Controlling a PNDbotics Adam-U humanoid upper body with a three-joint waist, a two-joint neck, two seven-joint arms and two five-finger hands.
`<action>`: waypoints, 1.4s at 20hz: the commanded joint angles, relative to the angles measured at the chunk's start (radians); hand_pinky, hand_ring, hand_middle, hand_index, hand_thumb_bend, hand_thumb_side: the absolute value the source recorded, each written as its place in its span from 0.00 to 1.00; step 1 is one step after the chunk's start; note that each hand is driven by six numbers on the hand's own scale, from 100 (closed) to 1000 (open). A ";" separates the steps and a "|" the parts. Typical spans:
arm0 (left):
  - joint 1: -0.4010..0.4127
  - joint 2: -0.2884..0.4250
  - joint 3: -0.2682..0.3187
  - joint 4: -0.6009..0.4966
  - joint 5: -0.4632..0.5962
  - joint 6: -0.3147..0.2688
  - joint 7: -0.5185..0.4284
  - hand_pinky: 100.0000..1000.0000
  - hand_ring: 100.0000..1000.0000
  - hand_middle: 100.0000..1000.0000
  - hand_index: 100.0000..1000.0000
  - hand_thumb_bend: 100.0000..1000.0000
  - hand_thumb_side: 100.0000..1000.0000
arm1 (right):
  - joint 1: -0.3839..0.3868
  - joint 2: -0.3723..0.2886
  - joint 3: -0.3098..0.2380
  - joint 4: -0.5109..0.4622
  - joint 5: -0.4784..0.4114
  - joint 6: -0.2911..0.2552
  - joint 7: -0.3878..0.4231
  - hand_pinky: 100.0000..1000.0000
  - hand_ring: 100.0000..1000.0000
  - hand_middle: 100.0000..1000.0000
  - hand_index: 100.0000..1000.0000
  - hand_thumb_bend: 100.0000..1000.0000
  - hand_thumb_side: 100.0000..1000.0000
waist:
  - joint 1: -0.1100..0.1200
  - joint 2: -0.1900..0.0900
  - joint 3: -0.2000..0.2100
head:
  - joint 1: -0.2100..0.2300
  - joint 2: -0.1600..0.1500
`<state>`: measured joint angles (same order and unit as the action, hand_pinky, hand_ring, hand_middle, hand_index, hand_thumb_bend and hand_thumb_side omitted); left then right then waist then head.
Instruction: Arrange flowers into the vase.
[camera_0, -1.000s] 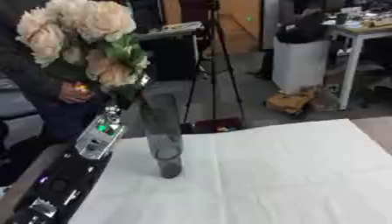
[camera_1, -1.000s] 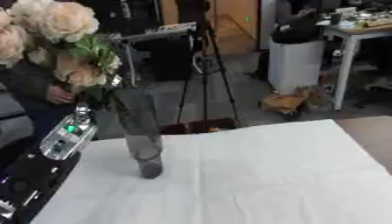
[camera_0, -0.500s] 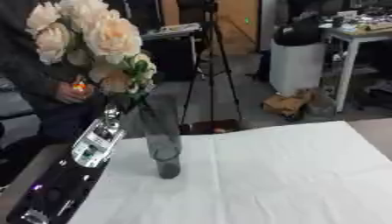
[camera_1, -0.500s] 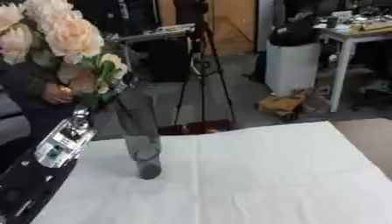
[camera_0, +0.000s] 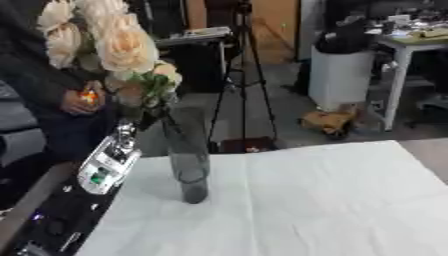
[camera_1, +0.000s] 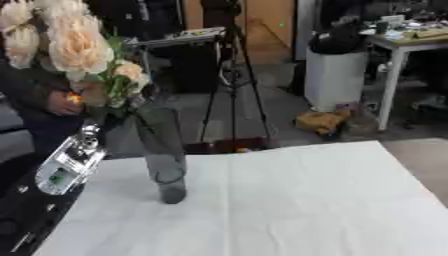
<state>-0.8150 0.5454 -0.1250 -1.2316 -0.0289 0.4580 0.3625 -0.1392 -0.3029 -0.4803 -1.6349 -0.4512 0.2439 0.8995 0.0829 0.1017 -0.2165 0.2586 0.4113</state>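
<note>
The bunch of cream flowers (camera_0: 109, 42) rests in the smoky glass vase (camera_0: 186, 152), which stands on the left part of the white tablecloth (camera_0: 324, 200). The robot's left arm (camera_0: 83, 187) rises from the near left towards the stems. Its hand shows below the blooms, beside the stems, but whether its fingers clasp them cannot be told. The right hand shows in neither view. The stems are in the vase, and the bunch already rests there, so all that remains is to let go, if the hand still holds the stems, and draw it away.
</note>
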 joint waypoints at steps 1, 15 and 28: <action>0.006 0.045 -0.001 -0.039 -0.013 0.003 -0.005 0.71 0.59 0.41 0.87 1.00 0.73 | -0.006 -0.011 -0.007 -0.023 -0.011 0.008 0.008 0.00 0.15 0.04 0.31 0.35 0.62 | -0.025 -0.028 0.005 | -0.003 0.001; 0.072 0.048 -0.015 -0.109 -0.037 0.023 -0.024 0.71 0.59 0.41 0.87 1.00 0.75 | -0.005 -0.008 -0.008 -0.017 -0.010 -0.002 0.008 0.00 0.15 0.04 0.31 0.35 0.62 | -0.030 -0.021 0.016 | -0.008 -0.001; 0.158 0.058 -0.010 -0.237 -0.033 0.019 -0.008 0.71 0.59 0.41 0.87 1.00 0.73 | -0.005 -0.007 -0.010 -0.017 -0.005 -0.005 0.008 0.00 0.15 0.04 0.31 0.35 0.62 | -0.029 -0.015 0.026 | -0.011 -0.003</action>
<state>-0.6435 0.5630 -0.1444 -1.4380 -0.0633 0.4749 0.3494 -0.1391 -0.2949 -0.4813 -1.6348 -0.4524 0.2371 0.8976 0.0718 0.1017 -0.1902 0.2489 0.4129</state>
